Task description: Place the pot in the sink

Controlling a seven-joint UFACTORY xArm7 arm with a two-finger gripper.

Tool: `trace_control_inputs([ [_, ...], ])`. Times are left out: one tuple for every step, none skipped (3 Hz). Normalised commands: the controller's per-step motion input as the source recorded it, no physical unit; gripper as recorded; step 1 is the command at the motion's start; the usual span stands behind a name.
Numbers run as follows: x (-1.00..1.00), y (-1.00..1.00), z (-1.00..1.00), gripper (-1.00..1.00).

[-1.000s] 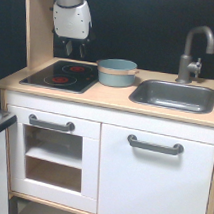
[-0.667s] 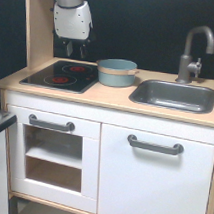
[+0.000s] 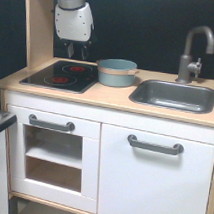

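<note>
we see the gripper (image 3: 76, 50) hanging above the back of the hob (image 3: 63, 75), toward the exterior view's left, apart from the pot (image 3: 116, 72). set against the 2 earlier pictures, very little has changed: the arm sits in nearly the same place over the hob, perhaps a touch nearer the pot, though we cannot be sure of that. the pot has not moved at all. it stands upright on the wooden counter (image 3: 110, 97), just beside the hob's edge on the exterior view's right, and between the hob and the sink (image 3: 175, 96).

the gripper's dark fingers point down below the white housing and hold nothing. they look a little parted, but against the dark wall we cannot tell for certain whether they stand apart or together.

the sink lies to the exterior view's right of the pot, near it but not touching, with the faucet (image 3: 195, 49) rising behind its far edge. the basin holds nothing that we can see.

we judge that the task is at its very start: the approach to the pot is barely under way, and no grasp has been made. the next move would call for a shift toward the exterior view's right and a descent onto the pot's rim. the faucet is the 1 thing we would mind when carrying the pot across.
</note>
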Motion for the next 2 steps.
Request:
trace_control_inputs([
  [0.08,-0.11,-0.17,1.0],
  [0.06,-0.09,-0.27,1.0],
])
